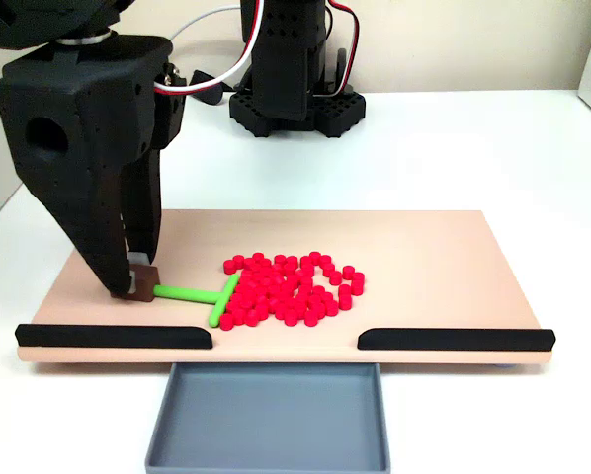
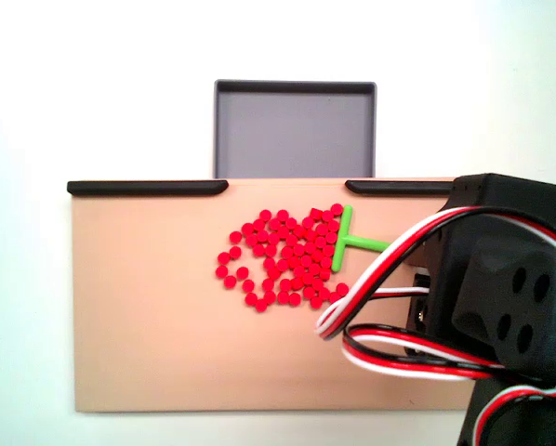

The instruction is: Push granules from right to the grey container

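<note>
The granules (image 1: 291, 288) lie as a loose red cluster in the middle of the tan board (image 1: 424, 247), a short way behind its front edge. A green T-shaped pusher (image 1: 192, 293) rests flat on the board, its crossbar touching the cluster's left side. My gripper (image 1: 135, 283) is shut on the brown block at the pusher's stem end. The grey container (image 1: 266, 415) sits below the board's front edge, empty. In the fixed view from above, the granules (image 2: 283, 255) lie below the container (image 2: 294, 130), the pusher (image 2: 357, 242) is on their right, and the arm hides my fingers.
Two black strips (image 1: 113, 337) (image 1: 454, 339) line the board's front edge, leaving a gap in front of the container. The arm's base (image 1: 295, 99) stands behind the board. Red, white and black cables (image 2: 390, 316) hang over the board's right side.
</note>
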`<state>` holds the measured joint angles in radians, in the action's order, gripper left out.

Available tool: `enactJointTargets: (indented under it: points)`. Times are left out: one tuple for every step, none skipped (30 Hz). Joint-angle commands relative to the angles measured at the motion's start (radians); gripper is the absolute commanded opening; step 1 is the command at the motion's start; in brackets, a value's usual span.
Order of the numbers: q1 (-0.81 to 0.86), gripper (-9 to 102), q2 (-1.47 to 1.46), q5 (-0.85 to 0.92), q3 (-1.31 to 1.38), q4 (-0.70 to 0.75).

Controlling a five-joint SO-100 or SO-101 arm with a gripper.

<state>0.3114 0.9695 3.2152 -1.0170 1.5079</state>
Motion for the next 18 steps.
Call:
enactJointTargets:
  points:
    - [-0.017, 0, 0.005, 0.146, 0.020, 0.006]
    - [-0.018, 0, 0.005, 0.141, 0.020, 0.006]
    - [-0.018, 0, 0.005, 0.138, 0.020, 0.006]
    - [-0.020, 0, 0.005, 0.133, 0.020, 0.006]
    - [-0.020, 0, 0.006, 0.130, 0.020, 0.006]
    - [-0.021, 0, 0.006, 0.124, 0.020, 0.006]
    - [-0.023, 0, 0.006, 0.121, 0.020, 0.006]
    - [-0.025, 0, 0.006, 0.115, 0.020, 0.006]
    - [-0.026, 0, 0.006, 0.109, 0.020, 0.006]
    - [-0.028, 0, 0.006, 0.103, 0.020, 0.006]
    - [-0.029, 0, 0.006, 0.101, 0.020, 0.006]
    - [-0.029, 0, 0.006, 0.098, 0.020, 0.006]
    - [-0.031, 0, 0.006, 0.095, 0.020, 0.006]
    - [-0.031, 0, 0.006, 0.094, 0.020, 0.006]
    - [-0.031, 0, 0.006, 0.091, 0.020, 0.006]
    - [-0.031, 0, 0.006, 0.089, 0.020, 0.006]
    - [-0.031, 0, 0.005, 0.087, 0.020, 0.006]
    - [-0.031, 0, 0.005, 0.087, 0.020, 0.006]
